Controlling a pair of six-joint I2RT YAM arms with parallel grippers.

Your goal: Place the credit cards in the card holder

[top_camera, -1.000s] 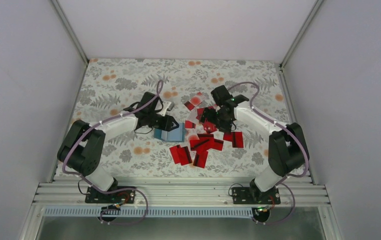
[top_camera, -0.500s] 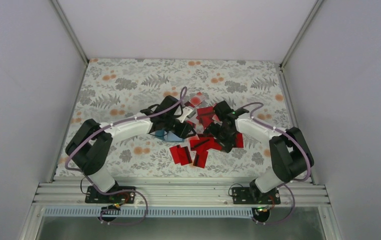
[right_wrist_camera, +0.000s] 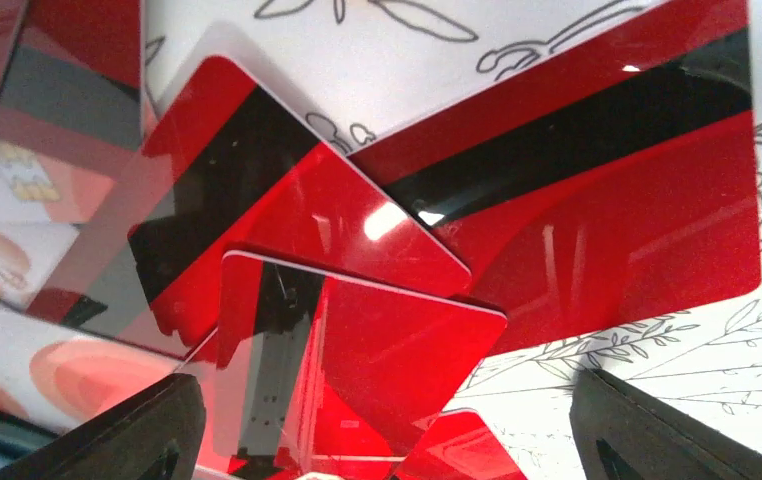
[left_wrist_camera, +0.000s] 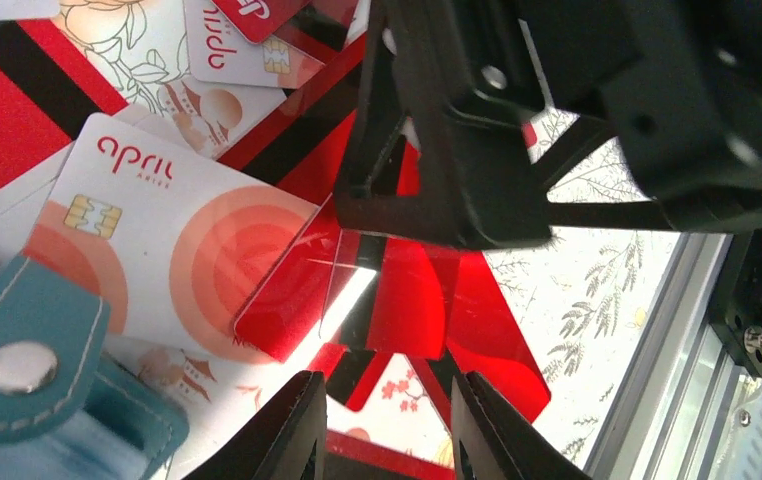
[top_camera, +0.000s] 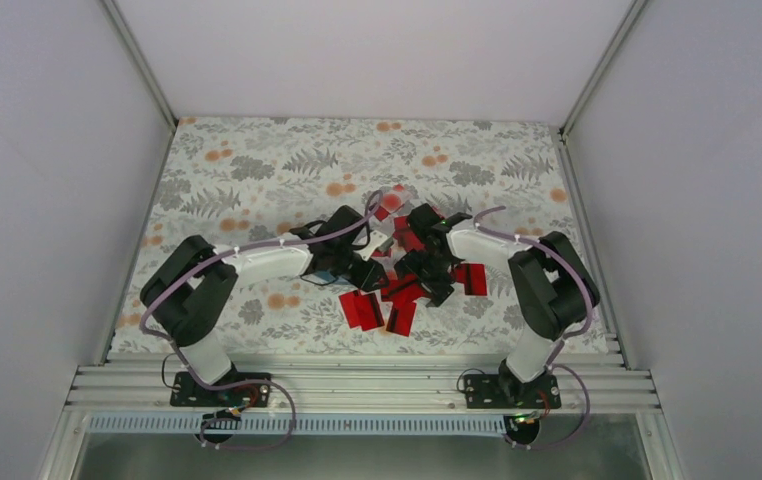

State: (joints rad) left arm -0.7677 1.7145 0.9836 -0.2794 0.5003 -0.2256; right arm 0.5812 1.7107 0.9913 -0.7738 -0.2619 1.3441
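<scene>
While the right tool (right_wrist_camera: 387, 440) hangs wide over the credit cards (right_wrist_camera: 597, 200), it should straddle just one, the left tool (left_wrist_camera: 389, 430) narrow, hold unclear.

The desk (top_camera: 247, 160) has a pale cover printed with grey ferns and orange blossoms. Around its middle and toward the near edge, the credit cards (top_camera: 372, 310) lie in a loose, overlapping heap. Most are red side up with a black stripe, and several show a pale face with orange circles. The teal card holder (left_wrist_camera: 27, 345) sits at the heap's left edge, overlapping a pale card.
</scene>
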